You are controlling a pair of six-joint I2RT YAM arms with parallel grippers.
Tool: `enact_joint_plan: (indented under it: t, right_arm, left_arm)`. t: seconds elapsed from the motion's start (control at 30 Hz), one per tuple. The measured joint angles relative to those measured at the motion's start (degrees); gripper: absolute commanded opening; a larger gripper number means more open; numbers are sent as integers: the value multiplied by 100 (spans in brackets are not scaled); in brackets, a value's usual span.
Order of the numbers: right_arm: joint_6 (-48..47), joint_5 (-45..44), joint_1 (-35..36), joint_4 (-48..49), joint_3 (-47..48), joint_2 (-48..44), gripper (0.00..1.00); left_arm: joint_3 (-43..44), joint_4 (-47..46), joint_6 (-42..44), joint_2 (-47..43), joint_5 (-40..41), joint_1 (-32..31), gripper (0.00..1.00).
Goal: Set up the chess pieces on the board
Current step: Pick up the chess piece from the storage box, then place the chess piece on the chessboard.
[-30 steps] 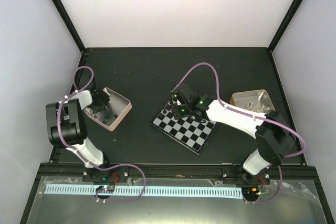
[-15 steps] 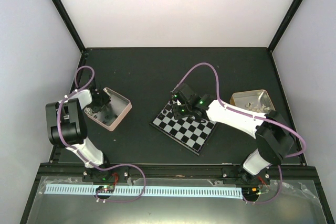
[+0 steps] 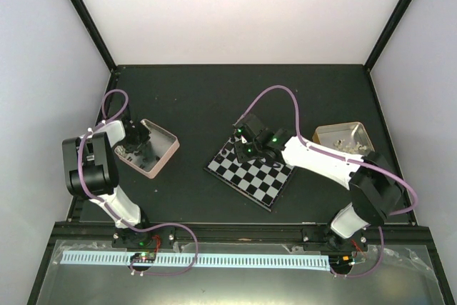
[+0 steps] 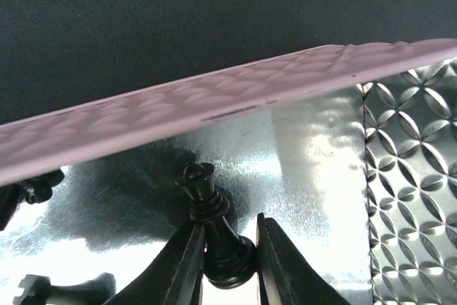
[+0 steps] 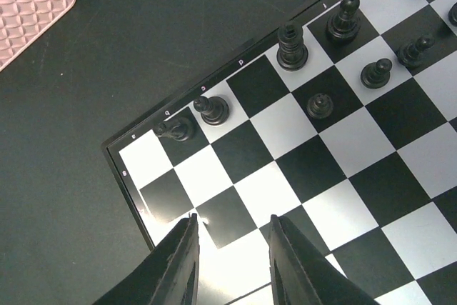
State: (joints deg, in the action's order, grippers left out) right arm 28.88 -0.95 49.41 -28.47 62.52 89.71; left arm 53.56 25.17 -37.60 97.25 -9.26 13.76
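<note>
The chessboard (image 3: 251, 175) lies mid-table; in the right wrist view (image 5: 335, 176) it carries several black chess pieces (image 5: 291, 46) along its far edge rows. My right gripper (image 5: 230, 242) is open and empty, hovering over the board's left corner (image 3: 243, 144). My left gripper (image 4: 227, 248) is inside the pink tin (image 3: 146, 148), shut on a black chess piece (image 4: 214, 223), a queen-like chessman, held by its lower body. Another black piece (image 4: 57, 291) lies on the tin floor at lower left.
A second metal tin (image 3: 344, 138) with pale pieces stands at the right, behind my right arm. The pink tin's wall (image 4: 214, 98) runs across the left wrist view just beyond the held piece. Black table surface (image 3: 214, 91) lies behind the board.
</note>
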Motion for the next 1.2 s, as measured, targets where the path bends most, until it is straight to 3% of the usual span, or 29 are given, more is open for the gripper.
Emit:
enact_joint_plan:
  t: [0.3, 0.6, 0.67, 0.83, 1.03, 1.2]
  right_arm:
    - [42, -28, -2, 28, -48, -256, 28]
    - [306, 221, -249, 636, -490, -1080, 31]
    - [352, 345, -356, 763, -575, -1276, 40]
    - [337, 1051, -603, 907, -501, -1659, 50]
    - [238, 1696, -638, 782, 203, -1703, 55]
    - [236, 1858, -638, 671, 535, -1805, 56]
  left_arm:
    - [-63, 262, 120, -227, 59, -306, 16]
    - [-328, 459, 297, -1993, 59, -1604, 19]
    - [-466, 334, 389, -2306, -144, -1915, 18]
    - [-595, 118, 743, -2719, -817, -2719, 16]
    - [-590, -249, 1305, -2970, -1558, -3451, 10]
    - [-590, -734, 1705, -3289, -2100, -3967, 10]
